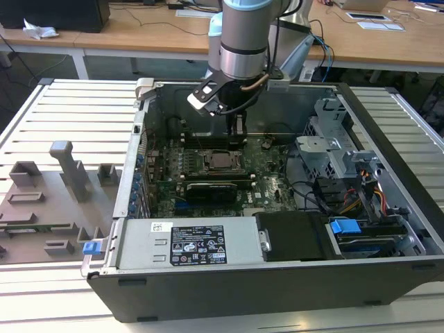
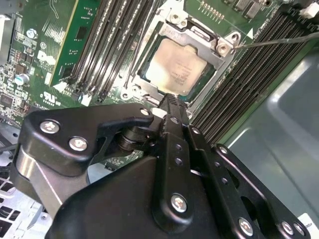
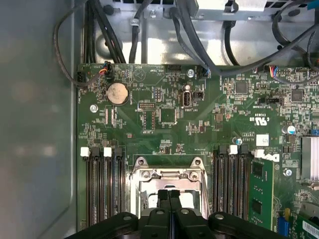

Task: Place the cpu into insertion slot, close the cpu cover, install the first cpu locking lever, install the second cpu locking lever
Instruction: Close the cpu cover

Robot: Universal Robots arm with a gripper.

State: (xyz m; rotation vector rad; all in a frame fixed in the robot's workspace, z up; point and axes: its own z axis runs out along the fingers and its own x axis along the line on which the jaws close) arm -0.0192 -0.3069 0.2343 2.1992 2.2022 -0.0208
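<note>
- Gripper [image 2: 171, 99]: fingers pressed together into one narrow blade, with nothing seen between them. They read the same in the first wrist view [image 3: 168, 194].
- Fingertips sit at the near edge of the cpu [image 2: 174, 67]. Cannot tell whether they touch it or hang just above.
- Key relation: the cpu lies straight ahead of the tips, in line with the fingers and not off to either side. It is square, so no long axis to note.
- The cpu is pale face up and lies flat, seated in the insertion slot [image 1: 207, 164], which in the exterior view sits directly under the gripper.
- The cpu cover [image 2: 202, 39] lies down around the chip, its window framing the chip. Judged closed.
- Thin metal rod [image 2: 279, 42] starts at the cover's corner farthest from the tips and runs on away from the hand. Likely a locking lever; cannot tell if it is latched.
- Memory slots [image 2: 114, 45] flank the socket on both sides of the fingers.
- Farther out are the green board [image 3: 164, 114], then a coin cell [image 3: 116, 93].
- Computer case [image 1: 263, 288] is open on top, and the arm reaches down into it.
</note>
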